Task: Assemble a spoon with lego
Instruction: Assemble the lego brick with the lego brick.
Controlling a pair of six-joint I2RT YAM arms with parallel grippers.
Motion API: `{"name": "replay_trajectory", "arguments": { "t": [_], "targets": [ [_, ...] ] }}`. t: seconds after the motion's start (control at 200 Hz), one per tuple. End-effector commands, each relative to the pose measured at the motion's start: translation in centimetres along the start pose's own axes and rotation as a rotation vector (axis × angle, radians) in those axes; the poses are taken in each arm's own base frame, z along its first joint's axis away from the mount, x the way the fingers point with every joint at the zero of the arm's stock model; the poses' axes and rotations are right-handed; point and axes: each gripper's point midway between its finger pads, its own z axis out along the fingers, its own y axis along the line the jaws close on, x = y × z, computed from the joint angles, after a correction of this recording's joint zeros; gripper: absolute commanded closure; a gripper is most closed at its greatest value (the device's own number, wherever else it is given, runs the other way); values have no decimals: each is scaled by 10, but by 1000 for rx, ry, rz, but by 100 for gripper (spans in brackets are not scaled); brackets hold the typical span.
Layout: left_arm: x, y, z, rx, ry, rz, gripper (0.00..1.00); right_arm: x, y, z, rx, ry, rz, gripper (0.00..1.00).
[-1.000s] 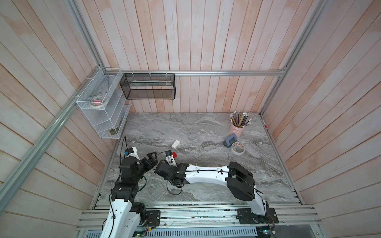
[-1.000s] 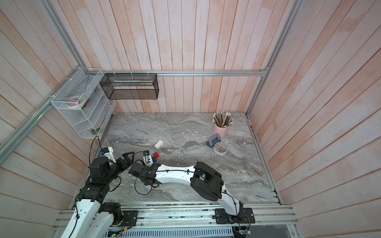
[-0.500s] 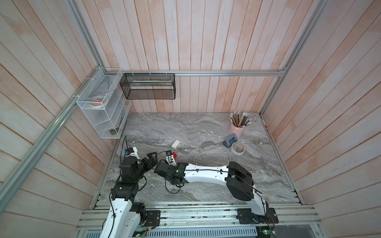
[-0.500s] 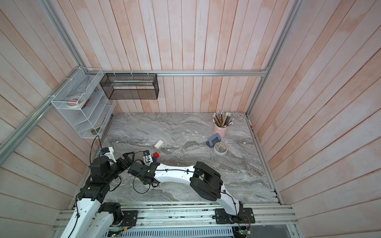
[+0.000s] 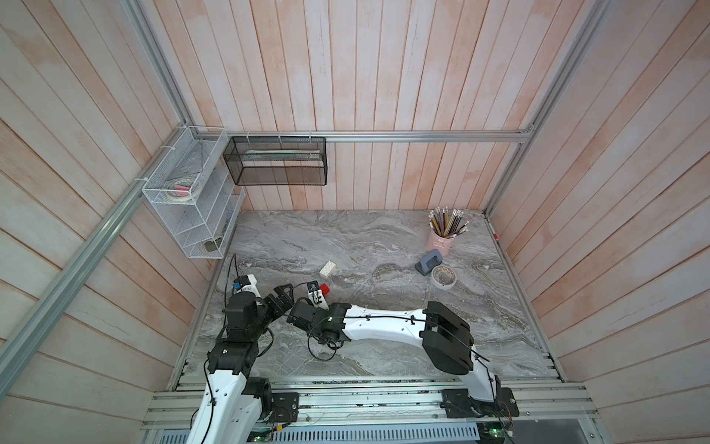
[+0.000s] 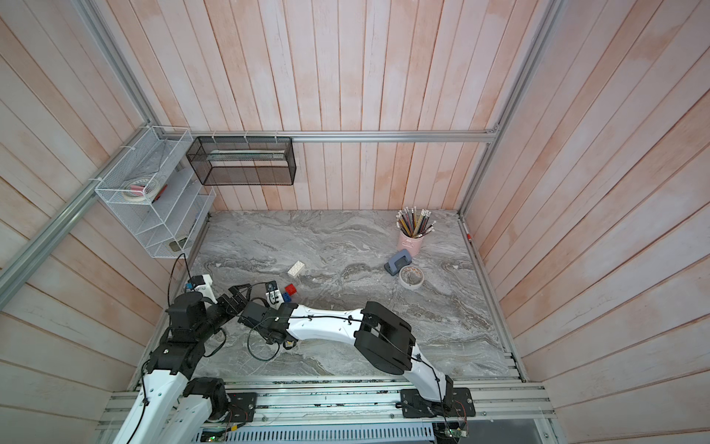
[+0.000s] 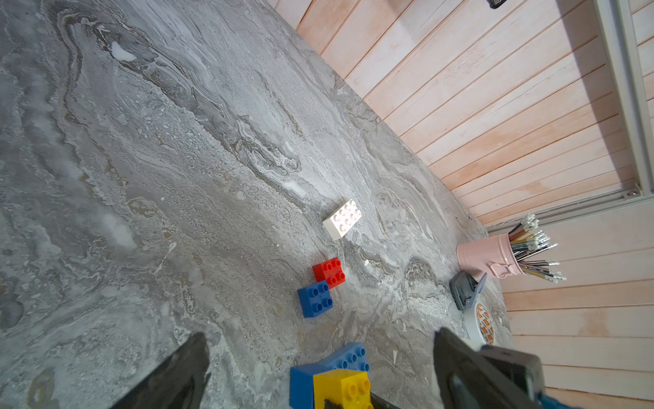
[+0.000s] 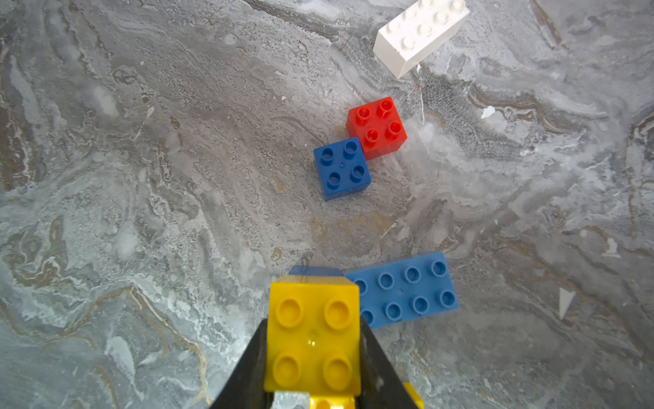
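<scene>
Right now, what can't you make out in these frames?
Yellow brick: right wrist view's edge cuts its near end; the jaws cover its sides.
Blue brick under it: mostly hidden by the yellow; joined to the long blue brick or not, cannot tell.
Both top views: the right arm hides the held bricks; the red brick is too small to show studs.

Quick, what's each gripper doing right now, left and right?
Left gripper: jaws open, holding nothing.
Right gripper: jaws closed on the yellow brick.
</scene>
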Motion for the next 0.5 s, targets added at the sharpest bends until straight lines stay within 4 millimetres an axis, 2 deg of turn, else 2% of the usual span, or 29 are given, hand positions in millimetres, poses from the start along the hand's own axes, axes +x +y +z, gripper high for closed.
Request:
{"name": "replay_trajectory", "arguments": {
  "t": [0.0,0.22,0.335,0.495],
  "targets": [
    [0,-3,0,24,-4,15,0,89,-34,27,132,300,-124,100],
    [1,-3,1,30,-4,17,0,99,-37,23,121,337,-129,100],
    [2,-3,1,32,-4,18,0,96,-33,21,89,325,-142,100],
    [2,-3,1,32,0,19,0,100,-32,29,78,337,-149,100]
  ]
}}
